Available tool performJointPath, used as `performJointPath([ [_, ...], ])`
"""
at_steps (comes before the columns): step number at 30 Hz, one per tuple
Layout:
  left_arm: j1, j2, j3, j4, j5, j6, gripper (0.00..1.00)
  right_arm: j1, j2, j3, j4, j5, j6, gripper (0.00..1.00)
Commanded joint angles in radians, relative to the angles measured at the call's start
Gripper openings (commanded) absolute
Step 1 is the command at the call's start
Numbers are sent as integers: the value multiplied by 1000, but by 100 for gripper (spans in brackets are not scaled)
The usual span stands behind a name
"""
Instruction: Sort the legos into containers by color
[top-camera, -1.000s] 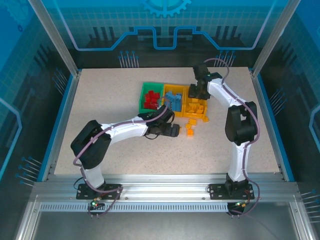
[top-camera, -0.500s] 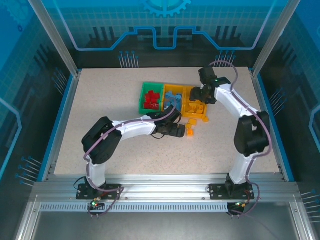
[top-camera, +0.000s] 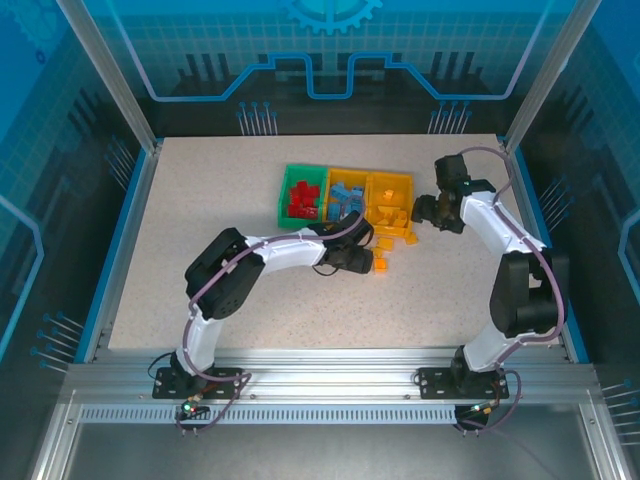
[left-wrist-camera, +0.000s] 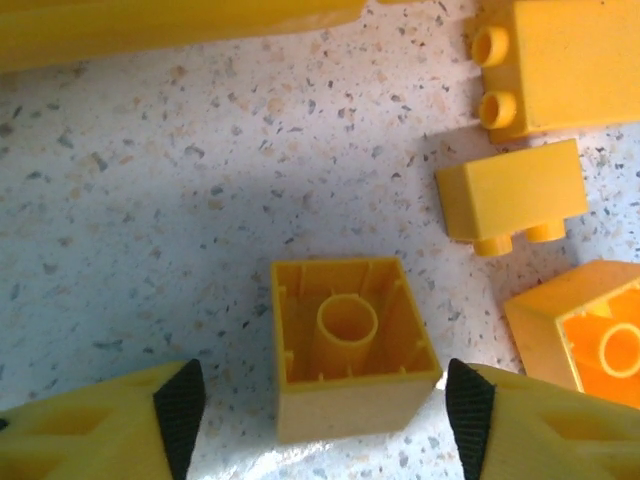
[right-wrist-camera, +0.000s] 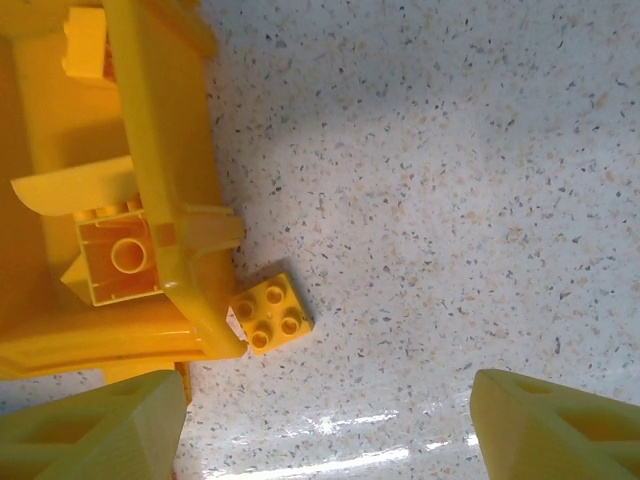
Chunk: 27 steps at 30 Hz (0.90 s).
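Yellow lego (left-wrist-camera: 350, 352) sits upturned between the parted left fingers (left-wrist-camera: 178, 415); right fingers (right-wrist-camera: 100, 430) spread wide.

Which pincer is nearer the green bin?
Left. The left pincer hangs over loose yellow bricks, diagonally near-right of the green bin. The right pincer is past the end yellow bin, two bins away from the green one.
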Motion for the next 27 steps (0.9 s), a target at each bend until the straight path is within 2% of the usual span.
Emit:
performJointPath([
  [1,-8,42,64,-28,-16,15,57,-8,-30,-33,26,-6,-7,76],
  [4,-7,65,97,-43,-22,14,43,-8,-16,-42,38,-23,-9,76],
  [7,-9,46,94,-39,-24,9,37,-8,-11,-46,53,-42,-12,76],
  [17,-6,-85,111,-17,-55,32,36,-11,-44,-101,69,-63,-8,76],
  [23,4,-11,306,-52,-60,104,37,-1,-47,-185,99,-124,-24,72],
  [27,29,86,466,-92,-25,139,37,13,-2,-161,50,-122,-64,73],
])
